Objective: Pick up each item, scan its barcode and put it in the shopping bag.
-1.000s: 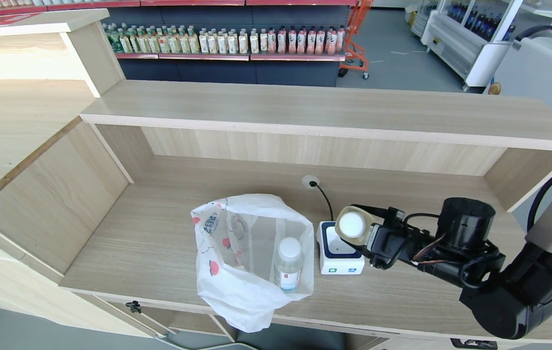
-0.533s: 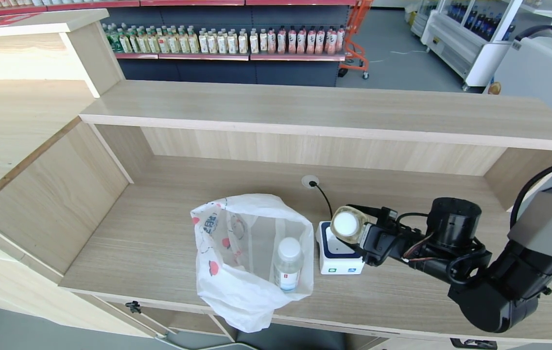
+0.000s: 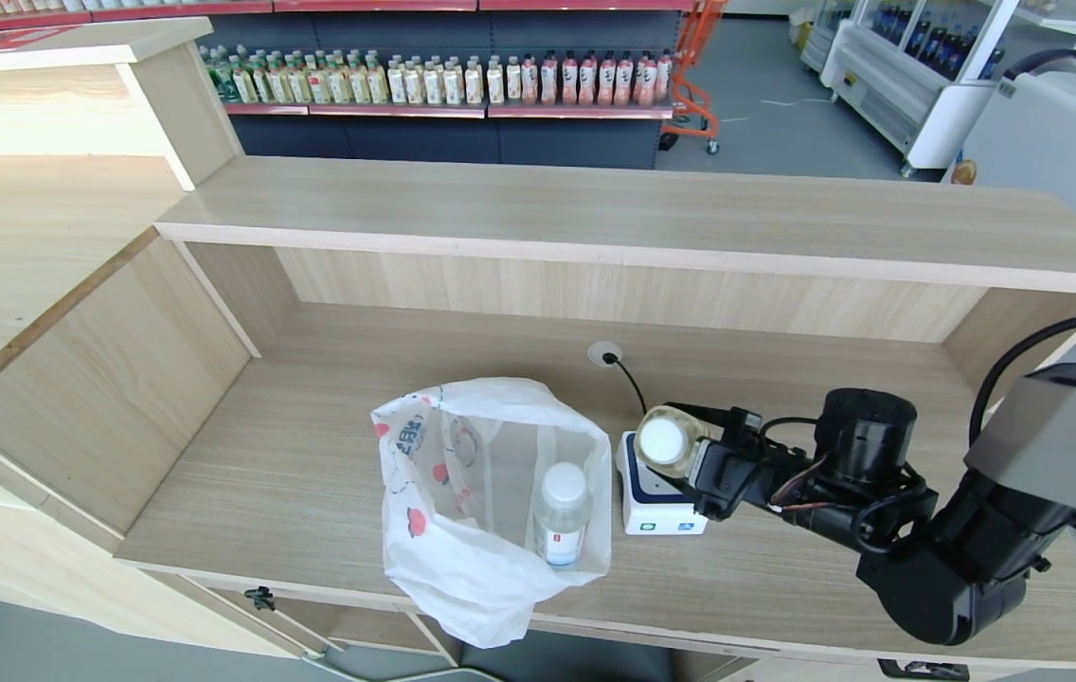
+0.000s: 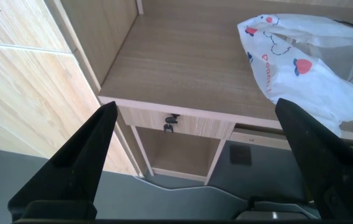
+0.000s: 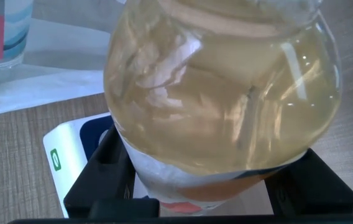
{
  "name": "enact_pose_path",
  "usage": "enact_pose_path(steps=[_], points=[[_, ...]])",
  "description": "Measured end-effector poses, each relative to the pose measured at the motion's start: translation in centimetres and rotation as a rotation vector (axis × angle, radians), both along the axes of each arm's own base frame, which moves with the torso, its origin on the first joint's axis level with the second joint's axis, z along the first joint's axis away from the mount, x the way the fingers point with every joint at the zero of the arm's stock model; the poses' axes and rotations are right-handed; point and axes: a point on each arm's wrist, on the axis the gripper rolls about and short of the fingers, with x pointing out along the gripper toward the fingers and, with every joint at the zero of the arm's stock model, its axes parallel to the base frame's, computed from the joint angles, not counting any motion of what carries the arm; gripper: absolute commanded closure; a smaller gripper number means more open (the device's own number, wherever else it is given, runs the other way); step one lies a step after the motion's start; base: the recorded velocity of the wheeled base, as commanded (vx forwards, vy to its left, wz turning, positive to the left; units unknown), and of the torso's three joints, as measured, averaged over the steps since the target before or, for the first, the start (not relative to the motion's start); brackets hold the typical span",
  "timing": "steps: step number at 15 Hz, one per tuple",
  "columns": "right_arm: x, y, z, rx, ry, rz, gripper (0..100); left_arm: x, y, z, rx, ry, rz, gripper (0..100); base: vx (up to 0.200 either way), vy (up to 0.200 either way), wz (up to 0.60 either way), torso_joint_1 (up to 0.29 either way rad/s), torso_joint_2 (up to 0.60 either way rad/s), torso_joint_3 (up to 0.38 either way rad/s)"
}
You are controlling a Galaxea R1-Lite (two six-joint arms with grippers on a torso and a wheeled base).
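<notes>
White-capped bottle [image 3: 663,440]: clamped in right claw [image 3: 697,459], above scanner [image 3: 656,513]
Bag [image 3: 462,578]: front edge of counter [image 3: 254,483], holding 1 clear bottle [image 3: 562,516]
Left claw [image 4: 195,109]: spread wide, empty, off that front edge

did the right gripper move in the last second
Yes. The right gripper, shut on the bottle, has slid toward the robot's left, farther over the scanner and nearer the shopping bag.

The pincer [image 5: 207,183] grips a bottle [image 5: 220,93] of pale yellow liquid over the white scanner [image 5: 69,144]
</notes>
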Motion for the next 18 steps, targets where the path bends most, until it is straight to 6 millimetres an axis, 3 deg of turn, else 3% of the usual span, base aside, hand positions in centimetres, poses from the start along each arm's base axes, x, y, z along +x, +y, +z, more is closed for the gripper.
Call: enact_pose_path(steps=[18], points=[[0.05, 0.22, -1.06, -0.037, 0.002, 0.007, 100, 0.0, 0.0, 0.0, -0.001, 0.0, 0.0, 0, 0.0, 0.0, 0.0, 0.0, 0.0, 0.0]])
